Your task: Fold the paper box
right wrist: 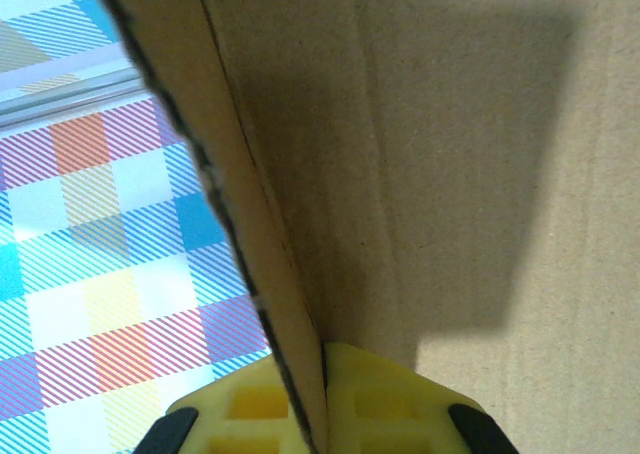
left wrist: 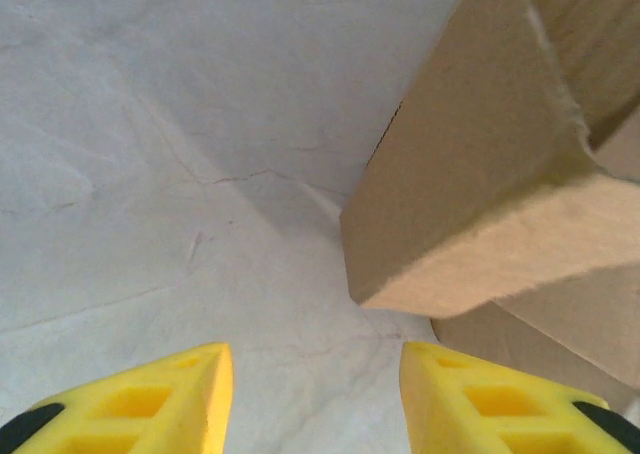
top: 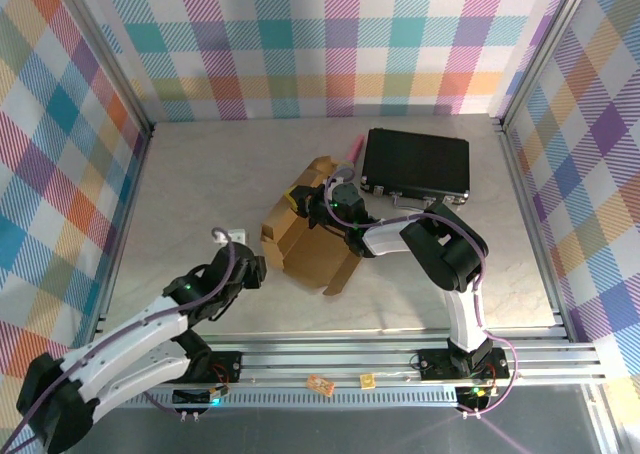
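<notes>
- Top view: the paper box [top: 312, 256] sits half-formed at frame centre, below-left of the black case [top: 415, 164]. Our right gripper [top: 305, 199] pinches its upper wall, and the left gripper [top: 255, 269] hovers just off its lower-left side.
- Left wrist: fingers [left wrist: 170, 399] apart, nothing between them, box corner at right. We should swing right and press that panel upright.
- Right wrist: fingers [right wrist: 385, 399] clamped on a wall edge. We judge a firm hold here anchors the fold.

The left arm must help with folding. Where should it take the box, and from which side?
Probably the raised left flap of the box, in front of the left tool: its thin free edge stands off the table, so open fingers can straddle it from the left. The right tool pinches another wall.
</notes>
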Tool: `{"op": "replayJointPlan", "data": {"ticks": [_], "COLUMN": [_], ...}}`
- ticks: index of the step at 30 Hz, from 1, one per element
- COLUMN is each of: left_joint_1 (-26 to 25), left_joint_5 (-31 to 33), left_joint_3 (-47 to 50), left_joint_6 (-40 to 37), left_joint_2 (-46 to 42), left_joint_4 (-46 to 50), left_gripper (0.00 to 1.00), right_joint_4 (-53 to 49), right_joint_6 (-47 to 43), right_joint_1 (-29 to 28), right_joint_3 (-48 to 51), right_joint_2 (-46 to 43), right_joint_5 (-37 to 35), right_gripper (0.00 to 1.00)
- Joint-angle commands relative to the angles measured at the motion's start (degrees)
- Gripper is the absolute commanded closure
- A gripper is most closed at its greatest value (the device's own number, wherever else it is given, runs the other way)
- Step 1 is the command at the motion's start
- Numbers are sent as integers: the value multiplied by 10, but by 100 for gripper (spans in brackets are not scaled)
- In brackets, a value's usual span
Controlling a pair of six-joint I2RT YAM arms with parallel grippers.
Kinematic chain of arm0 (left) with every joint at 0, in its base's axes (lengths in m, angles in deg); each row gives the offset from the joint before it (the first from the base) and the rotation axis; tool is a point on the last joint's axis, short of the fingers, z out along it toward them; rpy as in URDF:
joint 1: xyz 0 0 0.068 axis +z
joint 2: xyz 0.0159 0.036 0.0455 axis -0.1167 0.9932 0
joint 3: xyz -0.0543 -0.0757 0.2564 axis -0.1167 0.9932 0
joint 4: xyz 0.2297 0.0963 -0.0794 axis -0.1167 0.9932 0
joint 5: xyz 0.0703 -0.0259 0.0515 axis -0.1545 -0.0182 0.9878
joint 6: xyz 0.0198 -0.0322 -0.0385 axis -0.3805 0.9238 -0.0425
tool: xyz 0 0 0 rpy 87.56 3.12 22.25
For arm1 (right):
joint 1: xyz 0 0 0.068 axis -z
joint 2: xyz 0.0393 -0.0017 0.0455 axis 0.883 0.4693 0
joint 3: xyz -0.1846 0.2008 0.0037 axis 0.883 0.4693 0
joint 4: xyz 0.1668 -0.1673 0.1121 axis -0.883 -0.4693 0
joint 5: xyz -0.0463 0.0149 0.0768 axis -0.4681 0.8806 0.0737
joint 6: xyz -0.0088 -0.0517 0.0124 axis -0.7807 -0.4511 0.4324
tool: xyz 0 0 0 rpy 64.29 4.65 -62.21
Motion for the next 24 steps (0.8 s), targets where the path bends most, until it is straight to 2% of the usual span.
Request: {"op": "replayJointPlan", "data": {"ticks": [1, 11, 24], "left_joint_1": [15, 15, 15], "left_joint_5": [-5, -83, -76], "left_joint_3": [8, 8, -12], "left_joint_6": [-35, -54, -48], "left_joint_2": [35, 106, 175], "left_joint_4": [-128, -218, -257], "left_gripper": [53, 54, 49], "right_joint_4": [-19, -2, -14], "right_joint_6": [15, 17, 18], "right_joint_1": [4, 4, 4], "right_joint_3": [-6, 15, -2], "right_joint_2": [8, 9, 12], "right_joint_5": [12, 22, 22], "right_gripper": [100, 100, 100]}}
